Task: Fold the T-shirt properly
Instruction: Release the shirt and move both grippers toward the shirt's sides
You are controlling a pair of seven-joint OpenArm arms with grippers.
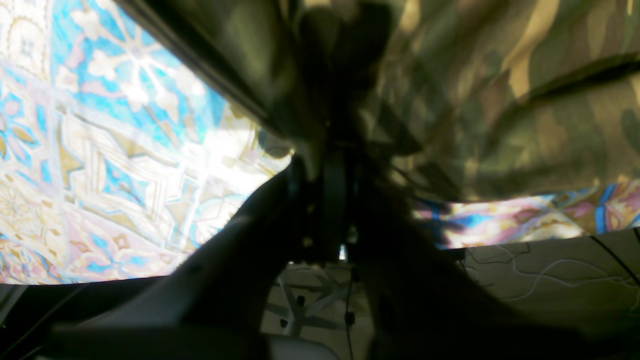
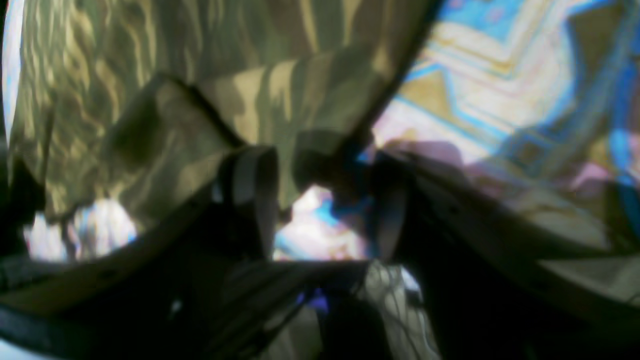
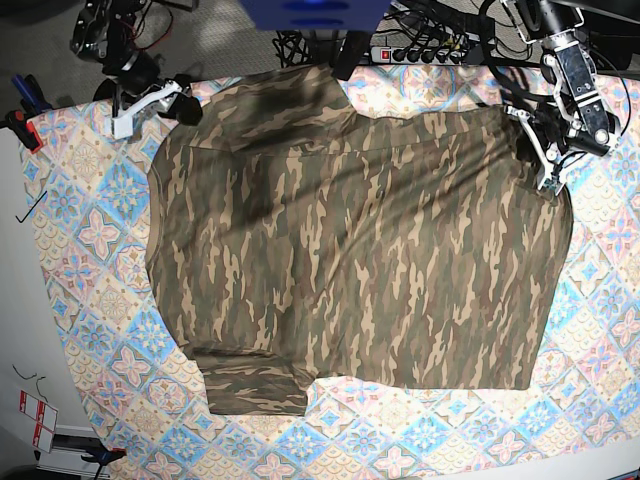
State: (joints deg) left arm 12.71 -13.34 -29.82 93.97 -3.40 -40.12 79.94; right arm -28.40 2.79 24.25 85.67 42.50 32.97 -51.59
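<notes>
Across the table (image 3: 600,330) the T-shirt (image 3: 360,250) lies spread, soft and limp, best taken by its far corners. Left gripper (image 3: 548,165) looks clamped on the hem; right gripper (image 3: 165,100) has jaws parted around the edge. Both wrist views are blurred and dark.

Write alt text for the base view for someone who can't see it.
A camouflage T-shirt lies spread on a pastel patterned tablecloth. The right gripper and left gripper sit at its two far corners.
</notes>
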